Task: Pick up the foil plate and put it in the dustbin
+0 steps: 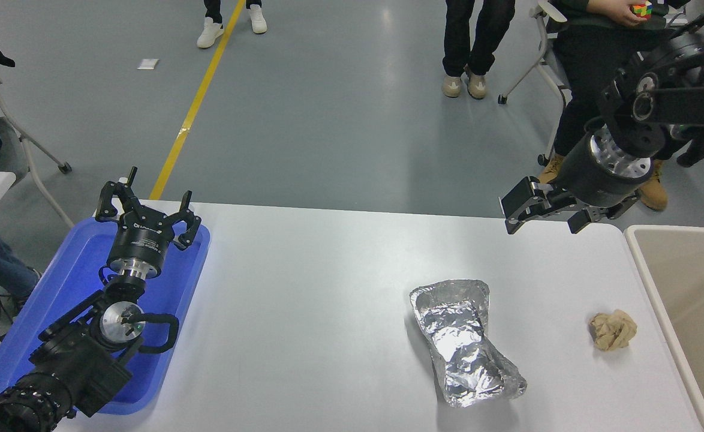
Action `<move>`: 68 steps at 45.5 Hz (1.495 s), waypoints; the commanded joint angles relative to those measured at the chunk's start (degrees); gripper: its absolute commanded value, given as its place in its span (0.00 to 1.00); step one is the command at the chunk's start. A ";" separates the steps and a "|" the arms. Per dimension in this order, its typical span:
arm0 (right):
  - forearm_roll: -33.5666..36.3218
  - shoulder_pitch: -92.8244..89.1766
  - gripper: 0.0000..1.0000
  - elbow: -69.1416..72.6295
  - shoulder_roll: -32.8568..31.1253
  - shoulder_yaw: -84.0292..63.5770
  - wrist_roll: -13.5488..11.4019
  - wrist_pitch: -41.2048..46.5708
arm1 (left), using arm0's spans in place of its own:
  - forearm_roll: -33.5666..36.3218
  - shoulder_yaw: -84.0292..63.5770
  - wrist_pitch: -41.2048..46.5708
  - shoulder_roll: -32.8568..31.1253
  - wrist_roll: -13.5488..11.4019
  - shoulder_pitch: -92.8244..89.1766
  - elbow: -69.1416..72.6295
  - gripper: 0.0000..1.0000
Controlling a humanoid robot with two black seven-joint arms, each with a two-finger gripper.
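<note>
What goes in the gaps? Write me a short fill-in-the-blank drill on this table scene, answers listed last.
1. The foil plate lies on the white ____.
2. The small tan paper wad lies between the foil plate and the ____.
3. The left gripper is parked above the ____ tray.
4. The right gripper, held above the table's far edge, holds ____.

Answers: table; dustbin; blue; nothing

One foil plate (465, 343), one paper wad (613, 330), one dustbin (658, 300), one blue tray (190, 264), two grippers (148, 219) (547, 213).

Wrinkled shiny foil plate (465, 343); smooth beige plastic dustbin (685, 288).
</note>
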 commanded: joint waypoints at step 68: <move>0.97 -2.19 1.00 -1.41 0.67 0.18 0.00 -0.18 | 0.02 0.00 0.01 0.00 0.00 0.00 0.00 1.00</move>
